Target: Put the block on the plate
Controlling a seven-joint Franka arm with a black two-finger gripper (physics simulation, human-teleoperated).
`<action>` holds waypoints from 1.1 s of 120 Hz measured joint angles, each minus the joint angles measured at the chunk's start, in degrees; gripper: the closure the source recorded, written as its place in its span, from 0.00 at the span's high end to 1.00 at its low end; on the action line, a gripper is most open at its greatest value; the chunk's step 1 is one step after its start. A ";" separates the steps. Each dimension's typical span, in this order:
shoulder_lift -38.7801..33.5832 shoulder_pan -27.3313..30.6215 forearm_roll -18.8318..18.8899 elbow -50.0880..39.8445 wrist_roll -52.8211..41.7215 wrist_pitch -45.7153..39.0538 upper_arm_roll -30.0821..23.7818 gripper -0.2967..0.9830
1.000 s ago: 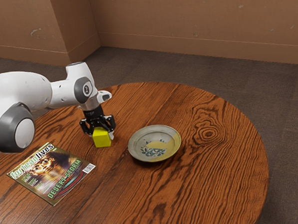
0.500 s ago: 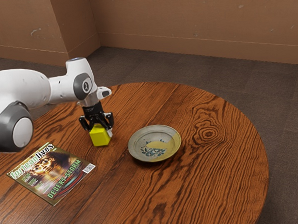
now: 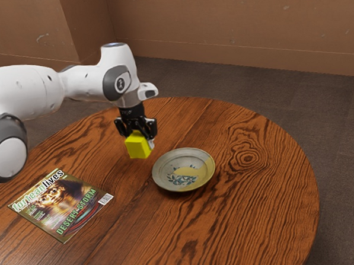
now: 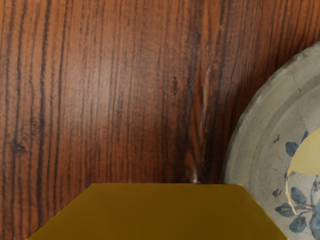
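My black gripper is shut on the yellow block, which hangs over the table at the plate's side, toward the exterior view's left. The block tilts slightly and its lower part shows below the fingers. The round grey plate, painted with a yellow patch and blue leaves, lies on the wood with nothing on it. In the wrist view the block is large at the lower edge and overlaps part of the outline of the plate.
A magazine lies flat on the round wooden table, toward the exterior view's left and nearer that camera than the block. The table's curved edge runs beyond the plate.
My hand has risen and moved toward the exterior view's right, carrying the block off the table and closer to the plate. Plate and magazine have stayed put.
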State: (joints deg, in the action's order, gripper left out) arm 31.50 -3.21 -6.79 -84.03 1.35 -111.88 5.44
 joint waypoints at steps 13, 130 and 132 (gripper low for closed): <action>-0.89 -2.18 0.07 -0.11 0.12 0.15 -1.54 0.54; 8.15 -5.58 0.09 5.22 -0.04 -4.60 -5.53 0.69; 7.79 -5.58 0.10 5.15 -0.06 -4.59 -5.50 0.70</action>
State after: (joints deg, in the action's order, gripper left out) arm 39.29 -8.79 -6.70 -78.88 1.29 -116.47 -0.06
